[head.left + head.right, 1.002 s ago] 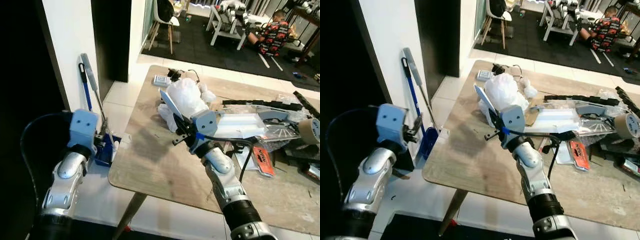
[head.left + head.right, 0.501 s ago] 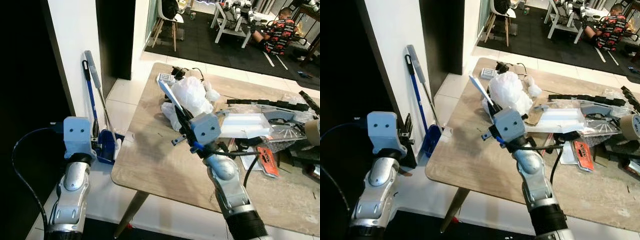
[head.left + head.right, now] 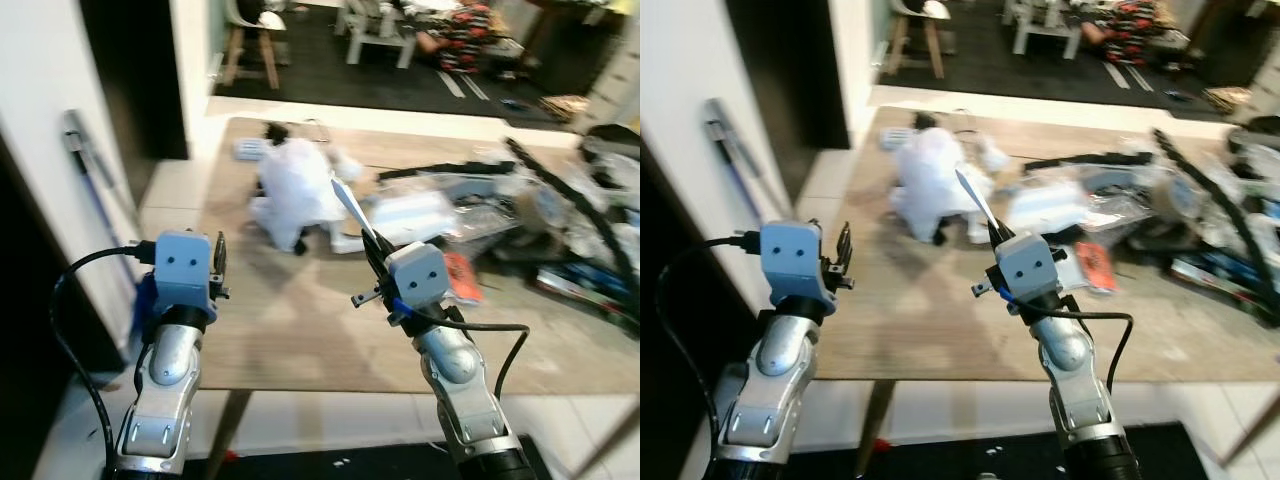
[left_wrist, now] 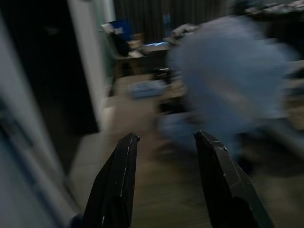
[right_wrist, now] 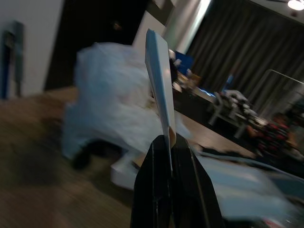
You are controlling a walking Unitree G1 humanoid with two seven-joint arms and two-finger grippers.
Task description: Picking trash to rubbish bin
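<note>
Wooden and pale, the counter (image 3: 300,330) stretched out ahead of the robot, its far half heaped with clutter. The right claw (image 3: 368,243) hung above the near middle of the counter, its two black fingers (image 5: 164,185) pressed together on a thin flat piece of white trash (image 3: 347,205) that stuck up and leaned away toward the far side. Just beyond that piece, on the counter, sat a crumpled white plastic bag (image 3: 290,190), blurred but plainly bulky. Past the bag toward the counter's right end lay a jumble of clear wrapping, black strips and an orange packet (image 3: 462,276); the blur made it hard to say more about them.

The left claw (image 4: 164,142) was raised near the counter's left edge, its fingers (image 4: 114,185) standing apart with nothing between them. To the left of the counter a long-handled tool (image 3: 735,160) leaned on the white wall (image 3: 680,90). Beyond the counter's far edge, on dark flooring, a chair (image 3: 905,25) stood and a person in a patterned shirt (image 3: 470,20) sat low.
</note>
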